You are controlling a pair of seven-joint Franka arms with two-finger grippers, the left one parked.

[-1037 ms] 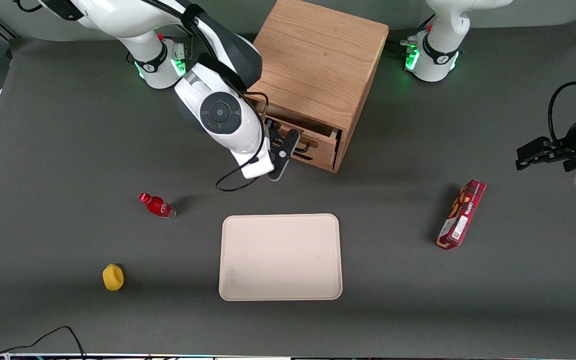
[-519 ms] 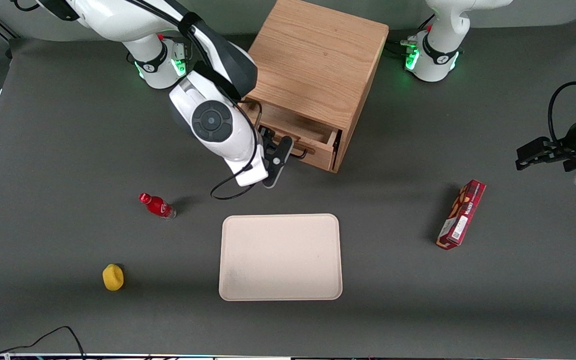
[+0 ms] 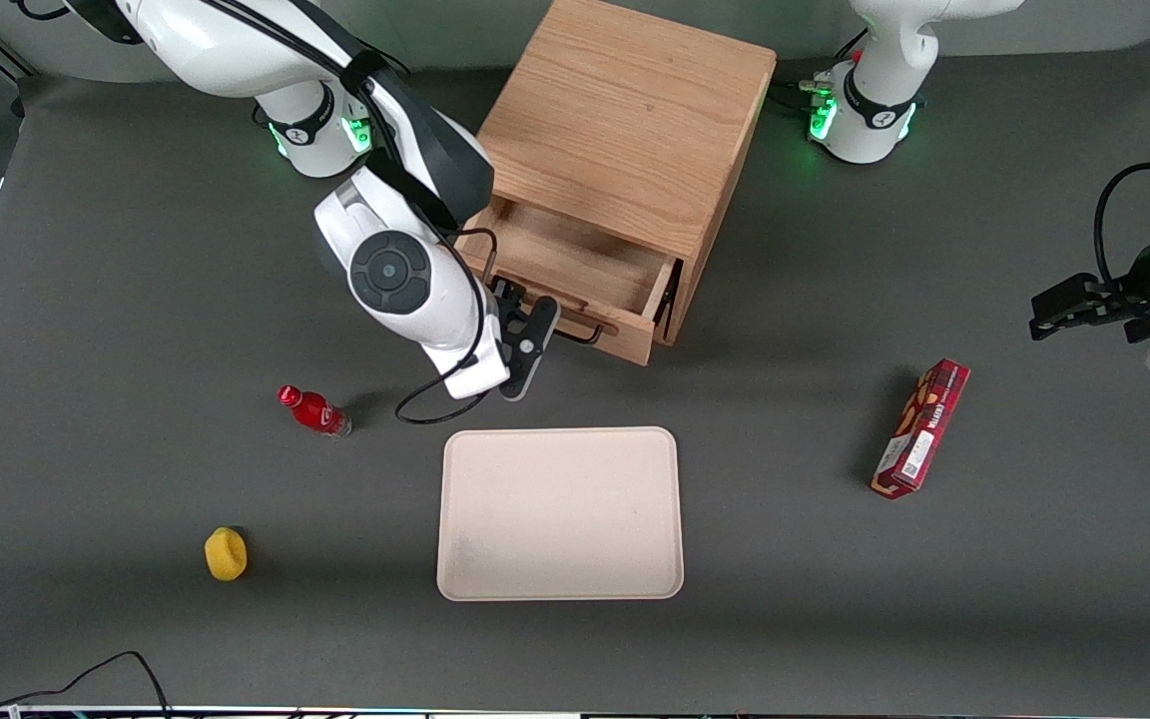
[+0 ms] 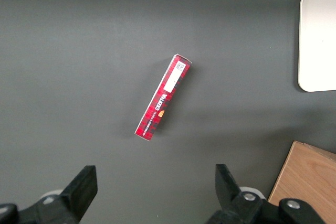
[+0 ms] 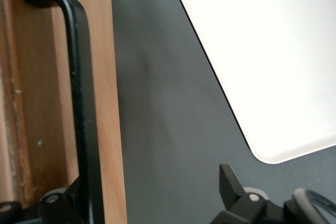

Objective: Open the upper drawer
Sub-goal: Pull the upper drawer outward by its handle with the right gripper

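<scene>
I see the upper drawer (image 3: 575,268) standing partly out of the cabinet (image 3: 625,120). My gripper (image 3: 535,330) sits at its black handle (image 5: 79,98), fingers spread, one hooked inside the bar.

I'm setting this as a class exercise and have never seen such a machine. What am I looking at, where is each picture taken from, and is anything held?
A white robot arm works over a dark table. One camera looks down from the front; two ride on the arms' wrists. The working arm's pincer is at the black handle of the upper drawer of a wooden cabinet; the drawer stands partly open. One finger hooks the handle and the other stands apart, so nothing is clamped. Nearer the front camera lie a cream tray, a red bottle, a yellow object and a red box.
</scene>
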